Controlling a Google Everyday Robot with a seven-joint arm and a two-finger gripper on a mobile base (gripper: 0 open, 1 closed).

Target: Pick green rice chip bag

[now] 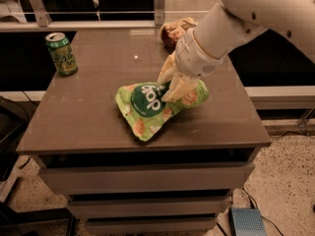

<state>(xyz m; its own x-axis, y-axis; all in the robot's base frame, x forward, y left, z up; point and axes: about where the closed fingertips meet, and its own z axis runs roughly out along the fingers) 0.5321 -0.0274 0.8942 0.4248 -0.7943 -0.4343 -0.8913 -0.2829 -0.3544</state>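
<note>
The green rice chip bag (146,108) lies crumpled near the middle of the brown table (88,122), with its dark green circle and white lettering facing up. My gripper (171,86) comes down from the upper right on the white arm (231,23). Its two cream fingers (180,86) are pressed into the bag's upper right part and pinch the bunched foil between them. The bag's lower left end rests on the table.
A small green soda can (61,53) stands at the table's back left corner. A brown-and-white chip bag (173,29) lies at the back edge, partly behind my arm. A metal railing (98,24) runs behind the table. Drawers sit below the top.
</note>
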